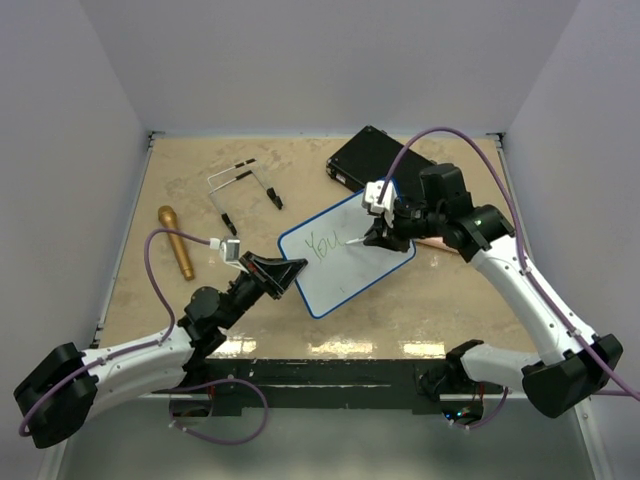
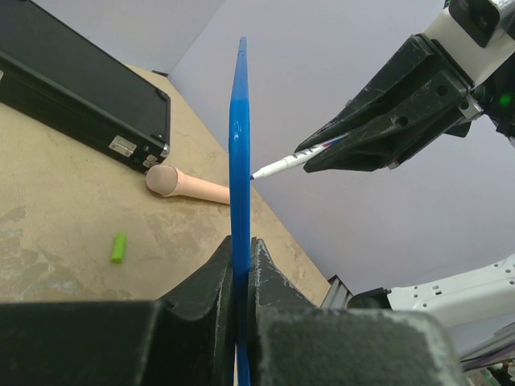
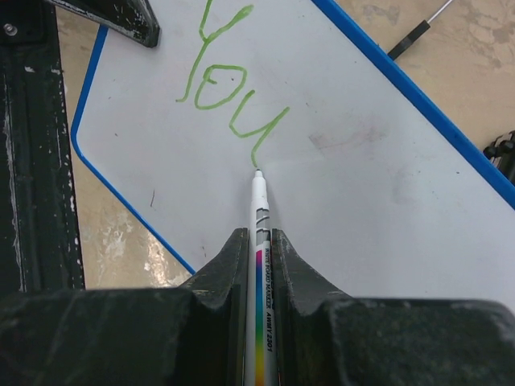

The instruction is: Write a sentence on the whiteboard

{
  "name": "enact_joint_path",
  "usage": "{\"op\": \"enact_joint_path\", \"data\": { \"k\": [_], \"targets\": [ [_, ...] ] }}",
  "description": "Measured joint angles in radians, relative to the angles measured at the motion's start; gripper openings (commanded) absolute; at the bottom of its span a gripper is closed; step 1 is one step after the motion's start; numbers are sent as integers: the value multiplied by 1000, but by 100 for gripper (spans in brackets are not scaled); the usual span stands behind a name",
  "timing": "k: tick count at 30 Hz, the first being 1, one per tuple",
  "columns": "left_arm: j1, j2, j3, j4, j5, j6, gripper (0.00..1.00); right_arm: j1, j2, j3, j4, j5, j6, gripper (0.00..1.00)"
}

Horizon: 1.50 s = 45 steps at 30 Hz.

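The whiteboard (image 1: 345, 262), white with a thin blue rim, lies tilted at the table's middle. Green writing (image 1: 324, 243) on it reads "You"; in the right wrist view the letters (image 3: 229, 88) are plain. My right gripper (image 1: 368, 238) is shut on a white marker (image 3: 260, 217), whose tip touches the board just below the "u". My left gripper (image 1: 290, 272) is shut on the board's near-left edge; in the left wrist view the blue rim (image 2: 239, 145) stands edge-on between the fingers (image 2: 269, 281). The marker (image 2: 282, 166) and the right gripper show there too.
A black case (image 1: 368, 160) lies behind the board. A gold cylinder (image 1: 176, 241) lies at the left. A wire frame with black handles (image 1: 240, 185) lies at back left. A pink microphone-like object (image 2: 189, 185) and a small green cap (image 2: 118, 247) lie beside the case.
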Motion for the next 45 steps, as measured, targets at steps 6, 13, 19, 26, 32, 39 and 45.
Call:
{"op": "enact_joint_path", "data": {
  "k": [6, 13, 19, 26, 32, 39, 45],
  "targets": [
    [0, -26, -11, -8, 3, 0, 0, -42, 0, 101, -62, -58, -14, 0],
    [0, -53, -11, -17, 11, 1, 0, -73, -55, 128, -69, -132, -22, 0],
    [0, -56, -11, -15, 27, 1, 0, -103, -83, 116, -59, -157, -22, 0],
    [0, -56, -11, -15, 41, 0, 0, -118, -82, 90, -37, -157, -18, 0],
    [0, -47, -18, 11, 48, -3, 0, -118, -86, 72, -17, -160, -16, 0],
    [0, -8, -24, 39, 58, -7, 0, -118, -90, 41, 18, -151, -2, 0],
    [0, 36, -24, 65, 61, -12, 0, -117, -77, 38, 53, -143, 16, 0]
  ]
}}
